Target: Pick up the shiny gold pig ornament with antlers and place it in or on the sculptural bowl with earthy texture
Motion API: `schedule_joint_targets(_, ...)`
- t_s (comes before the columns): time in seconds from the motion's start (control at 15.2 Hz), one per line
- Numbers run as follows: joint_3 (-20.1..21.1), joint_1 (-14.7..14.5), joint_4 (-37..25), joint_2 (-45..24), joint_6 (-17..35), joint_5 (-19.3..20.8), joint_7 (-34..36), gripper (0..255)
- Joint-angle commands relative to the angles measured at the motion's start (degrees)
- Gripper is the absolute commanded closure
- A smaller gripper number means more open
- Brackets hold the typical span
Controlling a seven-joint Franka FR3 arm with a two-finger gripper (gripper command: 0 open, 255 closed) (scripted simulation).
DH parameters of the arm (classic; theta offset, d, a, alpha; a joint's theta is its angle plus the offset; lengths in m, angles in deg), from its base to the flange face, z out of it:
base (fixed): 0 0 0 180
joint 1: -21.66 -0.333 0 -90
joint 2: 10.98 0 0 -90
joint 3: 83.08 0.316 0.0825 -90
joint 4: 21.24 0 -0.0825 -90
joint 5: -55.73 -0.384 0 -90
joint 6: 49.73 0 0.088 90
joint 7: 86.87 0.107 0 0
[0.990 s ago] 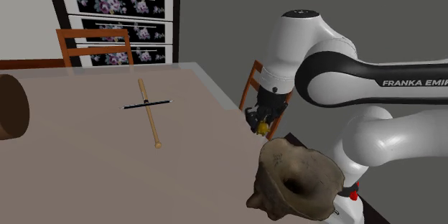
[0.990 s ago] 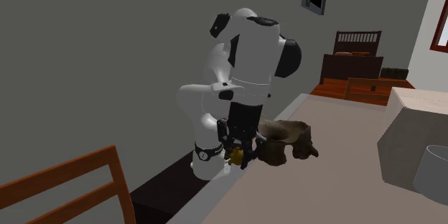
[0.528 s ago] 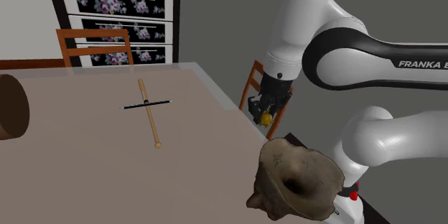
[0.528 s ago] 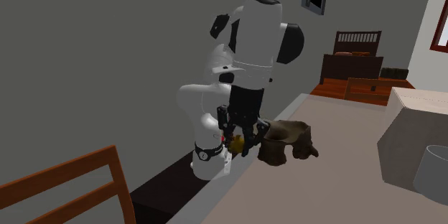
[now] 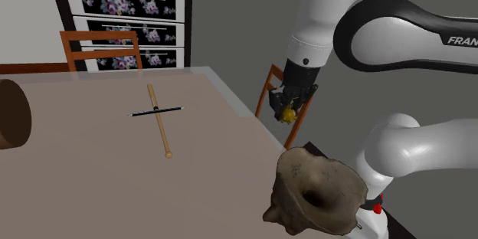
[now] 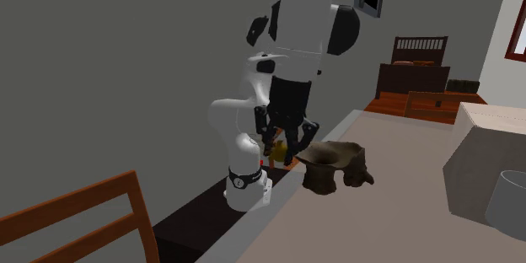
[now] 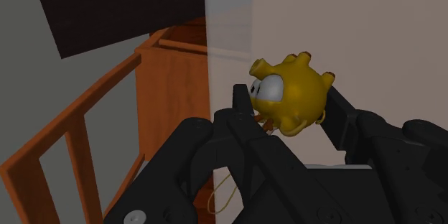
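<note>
Gold-yellow and glossy, the pig ornament [image 5: 288, 113] sits between the tips of the black gripper [image 5: 289, 112] in the shoulder view. It is held in the air, higher than the rough brown bowl [image 5: 318, 191], a little toward that view's left of it and well apart from it. The bowl stands on the beige table [image 5: 92, 161], at the corner nearest the white arm [image 5: 398, 149]. On the arm's dark band above the bowl, white letters [image 5: 459, 40] read "FRAN" before the picture's edge cuts them. Well away from the bowl, toward the view's left, a wooden stick [image 5: 159, 120] lies crossed by a thin black pen [image 5: 157, 111]. Behind the pig stands an orange wooden chair [image 5: 268, 90], and far beyond the bowl a chest of drawers [image 5: 126, 0] has flowered fronts. In the second exterior view the pig hangs just beside the bowl, on that view's left, about level with its rim and not touching it. On the bowl's other side stand a pale box [image 6: 489, 156] and a grey cup [image 6: 506, 204]. In the wrist view the two fingers [image 7: 240, 111] press the pig's round body from both sides, so the jaws are well apart but closed on it. A large white eye and small knobs on its top are visible.
</note>
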Motion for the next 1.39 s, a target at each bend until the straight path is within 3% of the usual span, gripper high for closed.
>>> schedule_joint_targets(0.0,-0.6,0.3,-1.5,-0.2,-1.4,0.5,-0.1,255)
schedule_joint_targets(0.73,-2.9,1.5,-9.6,-1.5,-8.1,2.8,-0.4,255)
schedule_joint_targets(1.32,4.2,-5.0,-10.4,6.3,-15.5,-5.6,10.2,255)
